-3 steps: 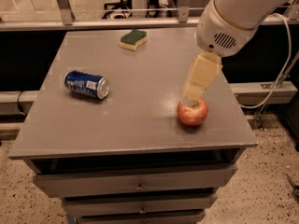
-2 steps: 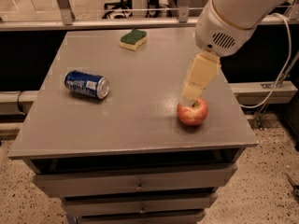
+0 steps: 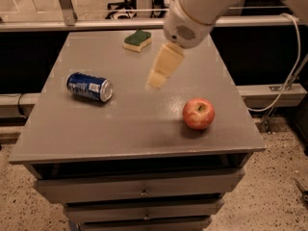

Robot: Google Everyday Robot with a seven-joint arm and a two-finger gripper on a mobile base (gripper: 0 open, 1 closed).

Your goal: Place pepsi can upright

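1. Camera view: a grey bench [image 3: 125, 134] is filling most of the frame, seen from above and from the front. Drawers [image 3: 139, 189] are showing under its front edge, the top one sitting slightly out.
2. The can [image 3: 90, 86] is lying on its side on the left part of the bench, not upright. It is dark blue with light markings. Its silver end is facing right and a bit toward the camera, and its long axis is running roughly left-right with a slight tilt.
3. The end effector [image 3: 156, 81] is hanging over the middle of the bench, pointing down and to the left. It is cream-coloured and coming off a white arm [image 3: 192, 13] that is entering from the top right. Open or closed: cannot tell.
4. The end effector is sitting to the right of the can, apart from it and not touching. In the frame it is falling between the can and the apple, below the sponge.
5. A red apple [image 3: 198, 113] is sitting on the right front part of the bench, stem up, well apart from the can.
6. A sponge [image 3: 137, 40], green on top and yellow underneath, is lying near the far edge of the bench.
7. A white cable [image 3: 288, 66] is hanging down on the right, off the bench. A speckled floor [image 3: 279, 186] is showing around the base.
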